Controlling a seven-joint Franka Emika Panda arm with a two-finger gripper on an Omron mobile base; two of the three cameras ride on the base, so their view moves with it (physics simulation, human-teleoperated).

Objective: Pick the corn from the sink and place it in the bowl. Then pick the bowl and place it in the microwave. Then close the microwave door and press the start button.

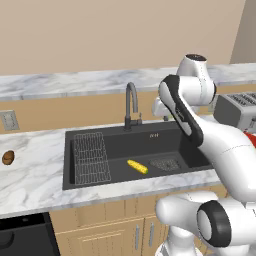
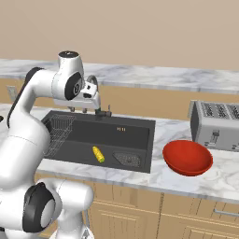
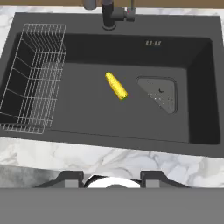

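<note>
The corn (image 1: 137, 166) is seen lying on the floor of the sink (image 1: 120, 147), just below the centre of the left base view, with a wire rack (image 1: 91, 156) set against the basin's left wall and a triangular drain plate (image 1: 165, 163) just to its right. In the hand view the corn (image 3: 116, 85) is shown slanted near the middle of the frame, apart from the rack (image 3: 33, 76) at the left and close beside the drain plate (image 3: 160, 93) at the right. The tap (image 1: 131, 106) is placed behind the basin, at the centre of the left base view.

The gripper (image 2: 78, 110) is held above the back left corner of the sink (image 2: 133, 135) in the upper left of the right base view, well clear of the corn (image 2: 98, 154). Its fingers are seen set well apart at the bottom edge of the hand view, so the claw is open.

The red bowl (image 2: 187, 158) is seen on the marble counter (image 2: 163, 179) to the right of the sink, in the right half of the right base view, with a toaster (image 2: 215, 125) just behind it. A brown lump (image 1: 8, 157) is seen on the counter at the left edge of the left base view.
</note>
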